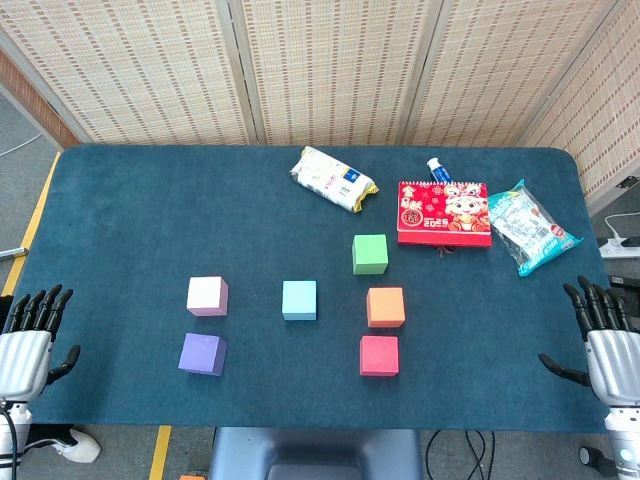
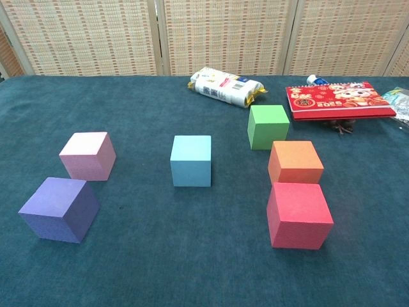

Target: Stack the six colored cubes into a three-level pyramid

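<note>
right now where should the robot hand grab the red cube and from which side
Probably from above, with the right robot hand, fingers on the left and right faces of the red cube. Those flat upright faces have open table beside them, while the orange cube sits just behind its far face.

The head view looks steeply down from above the near edge, taking in the whole table [image 1: 120,200] out to the woven screens [image 1: 330,70]. The chest view sits lower and closer, facing down at a slant across the table toward those screens. Both share the six cubes and the packets beyond.
</note>
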Controlling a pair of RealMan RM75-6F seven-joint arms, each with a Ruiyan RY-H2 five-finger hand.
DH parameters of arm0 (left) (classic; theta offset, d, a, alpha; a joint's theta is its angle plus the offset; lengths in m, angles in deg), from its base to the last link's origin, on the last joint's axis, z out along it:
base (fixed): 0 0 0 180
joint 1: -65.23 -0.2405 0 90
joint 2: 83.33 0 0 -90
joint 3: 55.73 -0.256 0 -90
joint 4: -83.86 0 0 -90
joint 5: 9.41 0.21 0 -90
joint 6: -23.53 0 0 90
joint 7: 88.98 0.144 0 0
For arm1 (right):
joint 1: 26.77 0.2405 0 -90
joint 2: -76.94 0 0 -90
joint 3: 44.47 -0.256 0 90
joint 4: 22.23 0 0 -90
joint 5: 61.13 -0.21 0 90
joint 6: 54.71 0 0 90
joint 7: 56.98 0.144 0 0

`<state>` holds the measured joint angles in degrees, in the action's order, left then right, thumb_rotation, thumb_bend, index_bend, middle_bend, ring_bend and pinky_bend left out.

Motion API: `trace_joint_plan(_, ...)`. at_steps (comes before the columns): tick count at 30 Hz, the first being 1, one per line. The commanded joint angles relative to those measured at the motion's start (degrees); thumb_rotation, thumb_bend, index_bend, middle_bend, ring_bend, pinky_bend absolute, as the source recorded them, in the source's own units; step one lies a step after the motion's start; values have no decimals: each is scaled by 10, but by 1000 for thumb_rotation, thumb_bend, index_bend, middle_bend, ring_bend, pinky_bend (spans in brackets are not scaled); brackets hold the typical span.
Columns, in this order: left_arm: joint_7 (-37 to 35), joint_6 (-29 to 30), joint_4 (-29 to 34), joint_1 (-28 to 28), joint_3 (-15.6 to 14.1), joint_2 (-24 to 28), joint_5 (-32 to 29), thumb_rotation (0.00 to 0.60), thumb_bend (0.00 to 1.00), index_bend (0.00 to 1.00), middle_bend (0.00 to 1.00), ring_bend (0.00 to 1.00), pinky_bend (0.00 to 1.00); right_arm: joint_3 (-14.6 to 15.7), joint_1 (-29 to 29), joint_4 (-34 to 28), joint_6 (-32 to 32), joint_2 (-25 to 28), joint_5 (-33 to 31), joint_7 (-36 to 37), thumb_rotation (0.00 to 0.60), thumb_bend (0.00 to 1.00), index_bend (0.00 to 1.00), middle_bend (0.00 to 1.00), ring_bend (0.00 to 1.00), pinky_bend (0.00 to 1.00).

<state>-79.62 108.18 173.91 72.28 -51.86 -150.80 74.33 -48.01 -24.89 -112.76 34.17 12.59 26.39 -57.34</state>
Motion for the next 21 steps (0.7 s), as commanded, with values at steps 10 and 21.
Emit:
trace_joint_plan(10,-15,8,-3,-2,-4,-1,15,600,348,0,29,0,39,6,-12,1,18,5,12,17,600,111,0,15,0,52)
trace_joint_plan(21,-90,-98,1,99,27,25,45,600,349,81,97,54,110,1,-8,-27,22,48,26,27,600,111,0,15,0,52)
